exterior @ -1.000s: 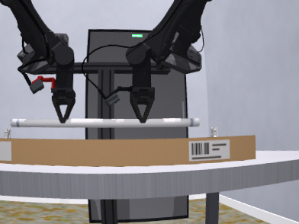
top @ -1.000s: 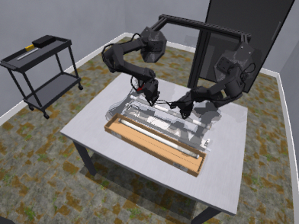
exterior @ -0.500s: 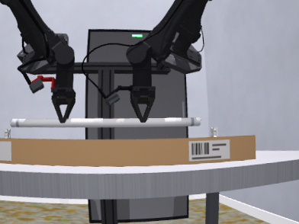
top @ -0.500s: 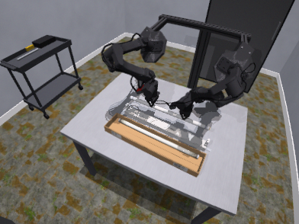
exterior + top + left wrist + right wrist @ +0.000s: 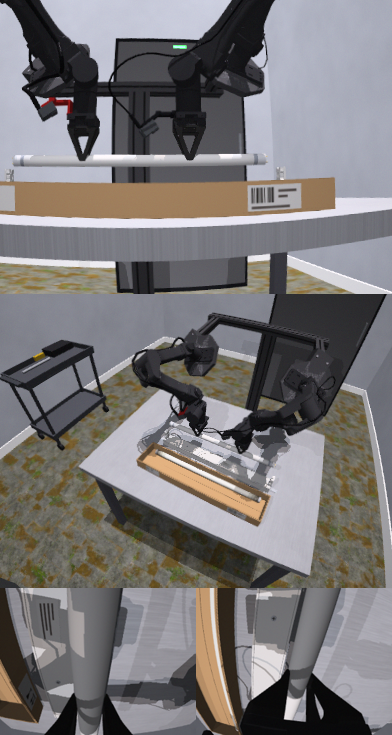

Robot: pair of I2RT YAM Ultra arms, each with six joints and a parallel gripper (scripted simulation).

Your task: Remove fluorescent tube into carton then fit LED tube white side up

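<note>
The left gripper [image 5: 243, 450] [image 5: 190, 157] [image 5: 89, 697] and the right gripper [image 5: 199, 435] [image 5: 83, 157] [image 5: 298, 674] are both closed on the LED tube [image 5: 260, 459] [image 5: 137, 160] [image 5: 93, 647] [image 5: 316, 630], one at each of two separate points along its length. The fingers point downward and pinch the tube from its two long sides. The tube is held off the counter [image 5: 120, 439] [image 5: 345, 235] [image 5: 158, 650] [image 5: 357, 627], close to level, and is apart from the lampholders.

The light fixture [image 5: 209, 453] [image 5: 52, 663] [image 5: 268, 667] lies between the carton [image 5: 200, 501] [image 5: 150, 200] [image 5: 20, 707] [image 5: 227, 653] and the counter edge at the arm bases. A first lampholder [image 5: 271, 482] [image 5: 280, 173] stands at the fixture's end on the left arm's side; a second lampholder [image 5: 9, 175] stands at the opposite end. In the exterior view both sit lower than the held tube. (Which way the white side faces cannot be confirmed.)

The carton sits on the counter near the long edge opposite the arms, inboard of that edge and of its two corners. The old tube [image 5: 210, 477] [image 5: 216, 637] is inside the carton, lengthwise, beside the wall nearer the fixture. A cart [image 5: 61, 381] stands on the floor, apart from the counter.
</note>
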